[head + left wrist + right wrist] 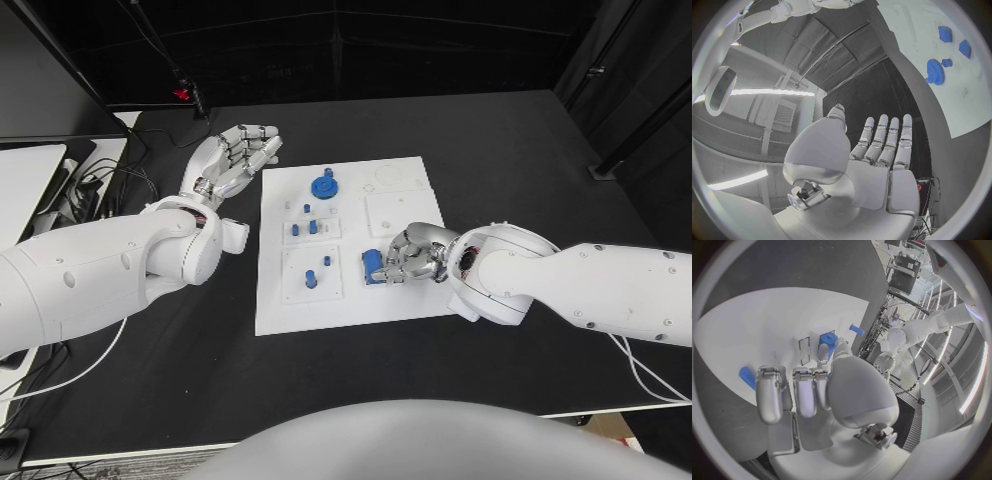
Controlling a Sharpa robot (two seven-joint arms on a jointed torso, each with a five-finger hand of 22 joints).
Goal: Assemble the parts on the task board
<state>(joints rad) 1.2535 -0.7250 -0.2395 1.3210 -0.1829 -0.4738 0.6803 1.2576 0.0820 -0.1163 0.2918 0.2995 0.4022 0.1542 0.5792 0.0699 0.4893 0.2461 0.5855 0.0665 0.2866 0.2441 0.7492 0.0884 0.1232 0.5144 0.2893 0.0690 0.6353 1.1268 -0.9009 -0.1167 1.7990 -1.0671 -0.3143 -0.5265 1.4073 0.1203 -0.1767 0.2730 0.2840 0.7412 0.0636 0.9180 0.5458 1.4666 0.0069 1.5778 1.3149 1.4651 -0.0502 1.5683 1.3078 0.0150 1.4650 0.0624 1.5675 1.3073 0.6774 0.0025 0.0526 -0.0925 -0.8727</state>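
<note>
Right hand rests over the near right part of the white board, fingers curled about a blue block; whether it truly grips cannot be told. Left hand hovers released, fingers straight and apart, off the board's far left corner above the counter. Blue gear and small blue pegs sit on the board.
</note>
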